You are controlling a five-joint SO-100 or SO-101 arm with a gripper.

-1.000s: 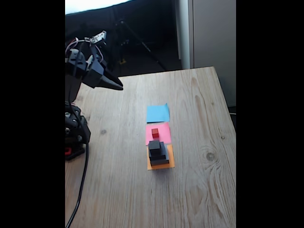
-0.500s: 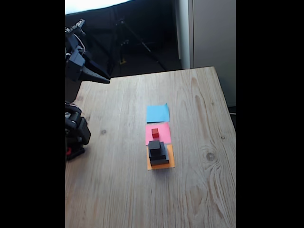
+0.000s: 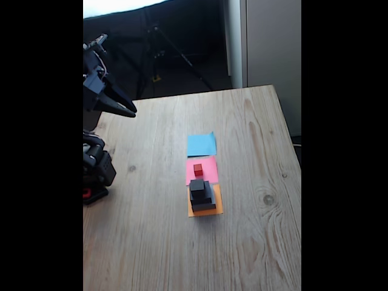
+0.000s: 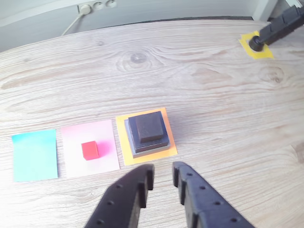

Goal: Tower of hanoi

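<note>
My gripper [image 4: 162,176] hangs high, jaws slightly apart and empty; the small black cube [image 4: 151,126] atop the stack lies straight ahead, mid-worktop [image 4: 213,95].

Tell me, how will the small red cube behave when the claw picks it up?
The red cube looks rigid with flat faces, so it should not roll. It is tiny and probably light. It sits alone on the pink paper, which might shift if nudged.

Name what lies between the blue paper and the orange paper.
The pink paper, with the red cube on it, in the wrist view.
</note>
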